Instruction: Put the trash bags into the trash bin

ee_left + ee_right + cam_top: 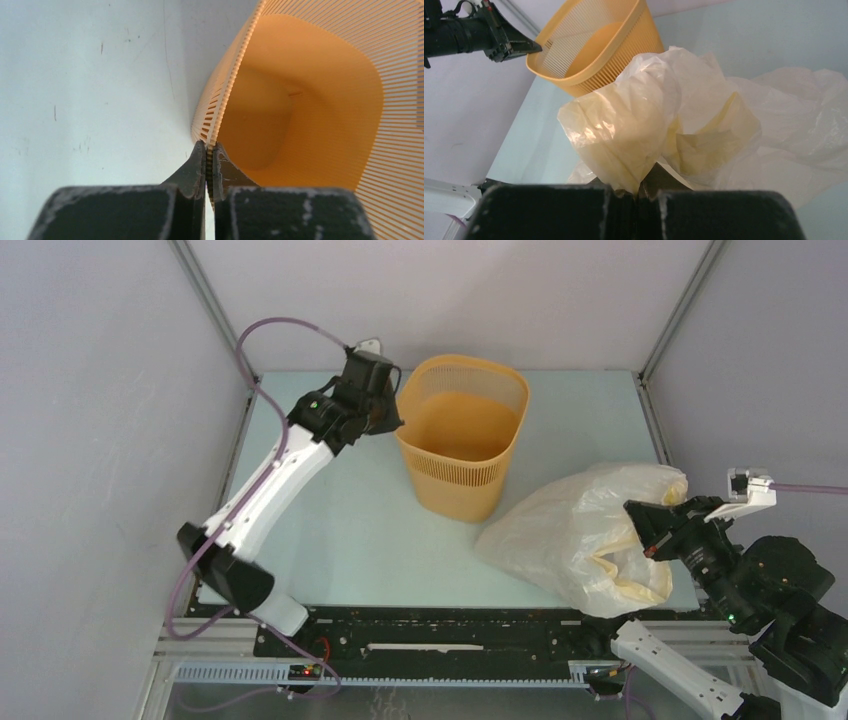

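Note:
The orange-yellow trash bin [462, 440] stands upright at the middle back of the table. My left gripper [395, 420] is shut on its left rim. In the left wrist view the slotted rim of the trash bin [310, 100] is pinched between the jaws of the left gripper [210, 155]. The crinkly cream-white trash bag [570, 530] hangs from my right gripper over the table's right side, to the right of the bin. My right gripper [648, 540] is shut on a bunched fold near its yellowish rim. From the right wrist, the trash bag [649, 110] rises out of the right gripper [639, 187], with the bin [599, 45] beyond.
The pale blue-green table [340, 530] is enclosed by grey walls at the left, back and right. A black rail [450, 635] runs along the near edge between the arm bases. The left gripper [524, 47] also shows in the right wrist view, at the bin's rim.

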